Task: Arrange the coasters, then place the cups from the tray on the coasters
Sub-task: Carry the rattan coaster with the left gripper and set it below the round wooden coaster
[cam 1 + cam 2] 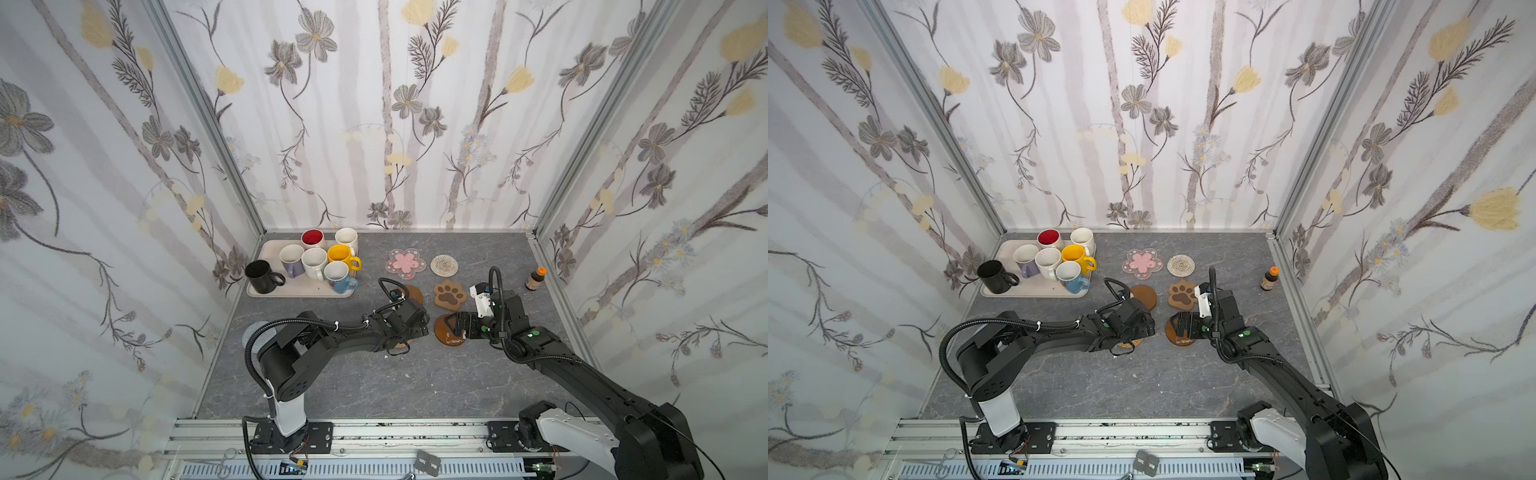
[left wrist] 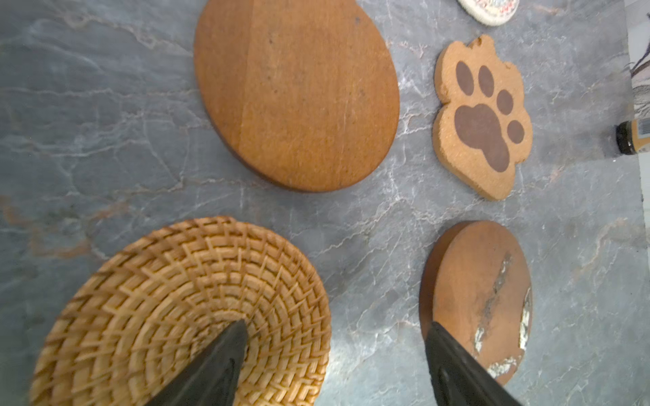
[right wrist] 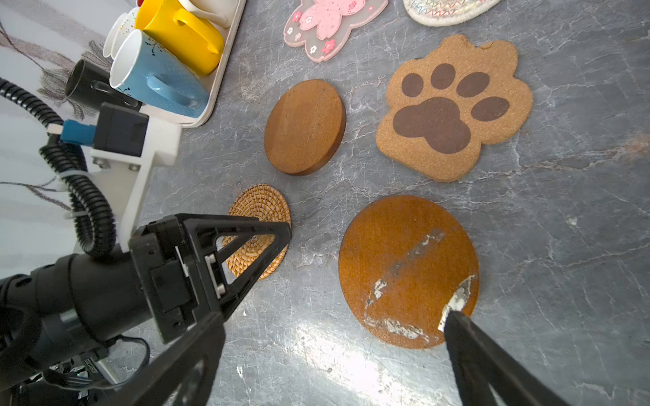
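Several cups [image 1: 314,263] stand on the cream tray [image 1: 299,293] at the back left. Right of it lie the coasters: pink blossom [image 1: 406,263], white woven [image 1: 444,264], plain brown disc [image 1: 415,294], paw [image 1: 449,295], scuffed brown disc [image 3: 404,267] and tan rattan [image 2: 169,309]. My left gripper [image 2: 337,325] is open, pointing down, with one finger over the rattan coaster and the other by the scuffed disc's edge. Open too, my right gripper [image 3: 337,316] hangs over the scuffed disc, one fingertip above its rim. A grey woven coaster [image 1: 251,334] shows partly beneath the left arm.
A small brown bottle [image 1: 535,278] with an orange cap stands near the right wall. Patterned walls close the table [image 1: 374,382] on three sides. The two wrists are close together in the middle, and the arm bases sit on the front rail.
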Tool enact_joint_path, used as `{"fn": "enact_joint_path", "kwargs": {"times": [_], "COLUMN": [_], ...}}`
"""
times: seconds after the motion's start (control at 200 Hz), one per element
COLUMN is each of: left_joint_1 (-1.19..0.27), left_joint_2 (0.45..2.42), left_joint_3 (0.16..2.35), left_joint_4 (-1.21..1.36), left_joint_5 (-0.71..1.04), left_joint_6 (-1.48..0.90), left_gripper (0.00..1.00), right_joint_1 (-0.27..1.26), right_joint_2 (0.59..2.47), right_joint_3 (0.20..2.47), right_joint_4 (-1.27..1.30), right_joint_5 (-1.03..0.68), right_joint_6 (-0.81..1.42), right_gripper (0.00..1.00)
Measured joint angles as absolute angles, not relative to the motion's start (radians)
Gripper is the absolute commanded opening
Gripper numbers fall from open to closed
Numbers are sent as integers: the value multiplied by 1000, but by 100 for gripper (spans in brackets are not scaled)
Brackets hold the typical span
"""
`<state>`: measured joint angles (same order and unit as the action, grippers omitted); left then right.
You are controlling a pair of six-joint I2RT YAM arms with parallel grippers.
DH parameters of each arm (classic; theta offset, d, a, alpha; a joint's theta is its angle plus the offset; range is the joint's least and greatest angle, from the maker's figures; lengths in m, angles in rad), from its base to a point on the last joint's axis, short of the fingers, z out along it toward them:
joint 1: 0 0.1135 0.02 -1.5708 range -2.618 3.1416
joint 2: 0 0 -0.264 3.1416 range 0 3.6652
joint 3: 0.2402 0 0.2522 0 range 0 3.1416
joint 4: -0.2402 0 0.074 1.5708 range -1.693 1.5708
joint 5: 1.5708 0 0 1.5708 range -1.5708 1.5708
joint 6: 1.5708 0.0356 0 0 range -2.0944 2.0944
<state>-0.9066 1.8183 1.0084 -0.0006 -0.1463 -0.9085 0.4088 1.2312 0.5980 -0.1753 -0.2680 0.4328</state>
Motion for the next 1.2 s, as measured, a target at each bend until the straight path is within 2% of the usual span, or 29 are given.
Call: {"fn": "enact_joint_path", "kwargs": {"times": [0.889, 1.029, 1.199], "left_joint_1": [-863, -862, -863], "left_joint_2": [1959, 1938, 1826], "left_joint_3": [1184, 1184, 1181], "left_joint_4": [2, -11, -15], "left_joint_5": [-84, -85, -108], "left_joint_6": [-863, -849, -809], "left_gripper": [82, 88, 93], "right_joint_1": [390, 390, 390], "right_joint_2": [1236, 1228, 1201], "right_joint_3": [600, 599, 597], "right_joint_4": [-183, -183, -181], "right_joint_5": [-291, -296, -312], "right_joint_6": [425, 425, 418], "right_gripper": [98, 100, 100]}}
